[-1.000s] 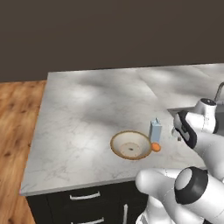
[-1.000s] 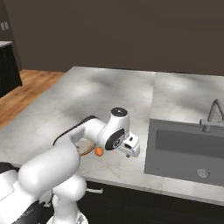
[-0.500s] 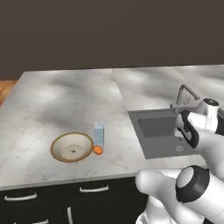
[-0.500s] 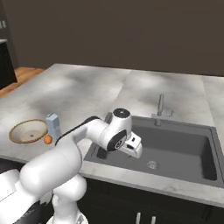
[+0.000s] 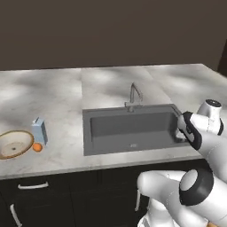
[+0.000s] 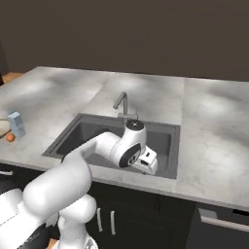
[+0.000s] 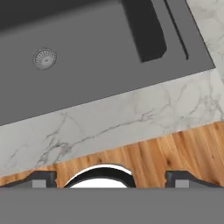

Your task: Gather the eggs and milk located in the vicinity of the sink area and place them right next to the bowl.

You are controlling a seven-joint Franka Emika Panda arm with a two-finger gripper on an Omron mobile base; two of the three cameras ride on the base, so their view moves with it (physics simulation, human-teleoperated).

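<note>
The cream bowl [image 5: 15,144] with its brown rim sits at the far left of the counter. The light blue milk [image 5: 40,131] carton stands upright against its right side. An orange-brown egg [image 5: 37,147] lies just in front of the carton. The same carton [image 6: 17,123] and egg [image 6: 10,137] show at the left edge of the right base view. The dark sink [image 5: 133,128] with its curved tap [image 5: 135,95] lies mid-counter. My gripper [image 6: 149,164] hangs open over the sink's front right edge, far from the bowl. In the hand view the gripper [image 7: 112,180] holds nothing.
The hand view looks down on the sink basin with its drain [image 7: 45,58], the marble counter lip [image 7: 109,127] and the wood floor [image 7: 175,148] below. Bare marble counter [image 6: 214,141] stretches right of the sink. Dark cabinets [image 5: 66,195] run under the counter.
The base has driven right, so the whole scene has slid left: the sink is now central and the bowl, carton and egg sit at the far left. The gripper stays open.
</note>
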